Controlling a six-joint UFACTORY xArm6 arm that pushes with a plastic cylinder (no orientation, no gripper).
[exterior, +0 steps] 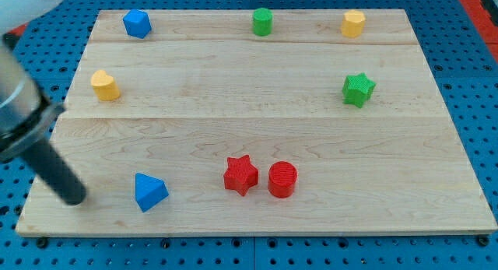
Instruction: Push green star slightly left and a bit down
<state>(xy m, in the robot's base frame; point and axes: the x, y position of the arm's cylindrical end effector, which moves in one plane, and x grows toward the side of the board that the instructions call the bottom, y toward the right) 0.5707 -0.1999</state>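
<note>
You have a pale wooden tabletop (249,138) of joined planks lying on a blue perforated base (475,83); along the view's top sit a blue block (136,24), a green cylinder (262,22) and a yellow block (353,23); at the view's left edge sits another yellow block (104,85); the green star (358,89) lies toward the view's right, well apart from the rest; near the view's bottom a blue triangular block (149,191) stands left of a red star (240,175), which sits just beside a red cylinder (282,179); my tip (72,198) rests at the bottom-left corner, near the blue triangular block.
</note>
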